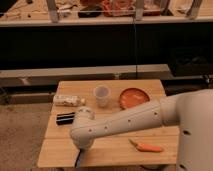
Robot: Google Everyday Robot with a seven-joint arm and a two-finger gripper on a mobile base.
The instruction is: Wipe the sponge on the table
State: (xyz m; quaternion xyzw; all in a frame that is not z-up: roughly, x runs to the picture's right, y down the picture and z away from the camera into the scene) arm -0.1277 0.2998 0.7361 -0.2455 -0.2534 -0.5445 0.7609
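Observation:
The sponge [79, 160], a small dark slab with a bluish face, hangs at the table's front left edge. My gripper [80, 154] sits just under the bulky white wrist [83, 131] and is shut on the sponge, holding it above the light plank table [115, 150]. The arm reaches in from the right across the table front and hides most of the fingers.
A longer black bar-shaped block [65, 118] lies at the left, with a small bottle [68, 100] on its side behind it. A clear cup [102, 95] and an orange plate [134, 97] stand at the back. A carrot [145, 147] lies front right.

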